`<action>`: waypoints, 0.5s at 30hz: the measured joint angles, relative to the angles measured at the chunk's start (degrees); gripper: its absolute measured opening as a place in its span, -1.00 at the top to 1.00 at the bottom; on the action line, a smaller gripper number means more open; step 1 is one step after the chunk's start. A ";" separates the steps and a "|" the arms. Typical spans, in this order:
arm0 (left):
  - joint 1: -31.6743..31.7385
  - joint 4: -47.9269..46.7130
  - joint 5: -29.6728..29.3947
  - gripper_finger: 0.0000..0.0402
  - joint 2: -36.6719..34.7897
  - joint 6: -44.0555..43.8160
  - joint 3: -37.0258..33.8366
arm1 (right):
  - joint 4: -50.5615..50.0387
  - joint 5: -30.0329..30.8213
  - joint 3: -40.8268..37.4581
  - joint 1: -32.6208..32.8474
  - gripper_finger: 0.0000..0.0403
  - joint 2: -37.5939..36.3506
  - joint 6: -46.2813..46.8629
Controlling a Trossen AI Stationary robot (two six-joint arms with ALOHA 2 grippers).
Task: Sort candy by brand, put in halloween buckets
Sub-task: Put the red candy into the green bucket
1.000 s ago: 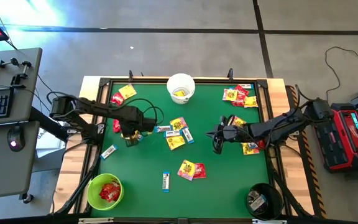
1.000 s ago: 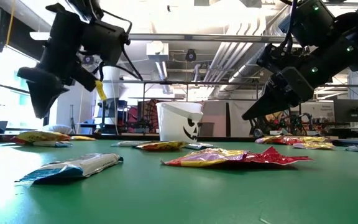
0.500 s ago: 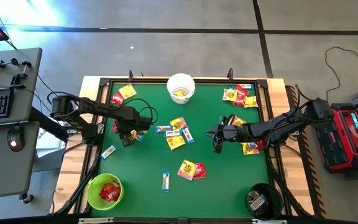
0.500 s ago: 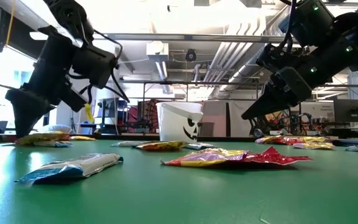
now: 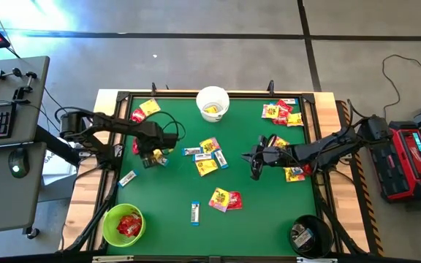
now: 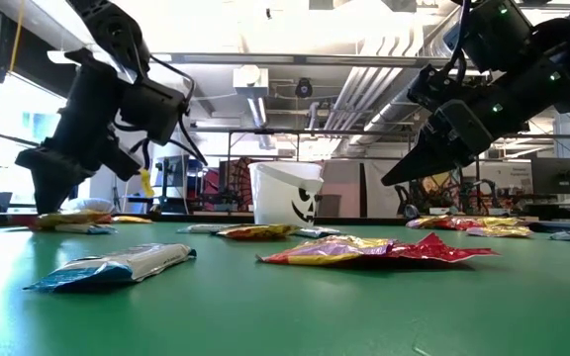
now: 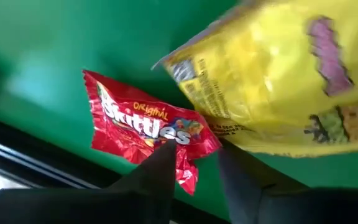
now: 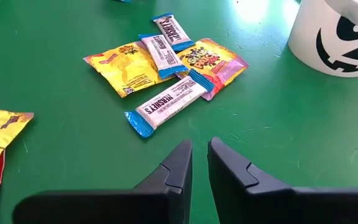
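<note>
Candy lies scattered on the green mat (image 5: 254, 219): red packets, yellow packets and white-and-blue bars. My left gripper (image 5: 147, 160) is down at the mat's left side, open, its fingertips either side of one corner of a red packet (image 7: 142, 124). A yellow packet (image 7: 284, 81) lies flat next to it. My right gripper (image 5: 255, 164) hangs above the mat right of centre, slightly open and holding nothing (image 8: 197, 155). The white bucket (image 5: 213, 103) stands at the far edge, the green bucket (image 5: 123, 223) near left with red packets inside, and the black bucket (image 5: 309, 235) near right. My left gripper comes steeply from above at the red packet's corner (image 7: 188, 177), which lies on the mat between the two fingertips. The packet lies flat. Whether the fingers touch it I cannot tell.
A cluster of yellow packets and bars (image 5: 209, 155) lies mid-mat, and a yellow and red pair (image 5: 224, 199) with a lone bar (image 5: 194, 212) lies nearer. More packets lie at the far right (image 5: 280, 113) and far left (image 5: 145, 111). One bar (image 5: 128, 177) lies on the mat beside the left frame.
My left gripper has sunk from well above the mat down to the packets at the mat's left side, shifting a little toward the left and far edges. My right arm has kept still.
</note>
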 joint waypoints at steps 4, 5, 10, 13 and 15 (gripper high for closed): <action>0.87 -0.76 -2.44 0.80 0.00 1.47 0.10 | -0.02 1.29 -0.02 0.00 0.79 0.00 -0.09; 1.03 -1.27 -2.72 0.88 0.00 1.48 0.24 | -0.02 1.59 -0.02 0.00 0.79 0.00 -0.10; 0.68 -5.58 -5.37 0.97 0.00 0.04 1.67 | -0.02 1.77 -0.02 0.00 0.79 0.00 -0.79; -0.28 -7.20 -8.15 0.99 -0.10 -1.51 3.11 | -0.02 1.80 -0.02 0.00 0.79 0.00 -2.41; -0.79 -8.62 -9.98 1.00 -0.30 -2.36 4.66 | 0.01 1.82 -0.02 0.00 0.79 0.00 -3.00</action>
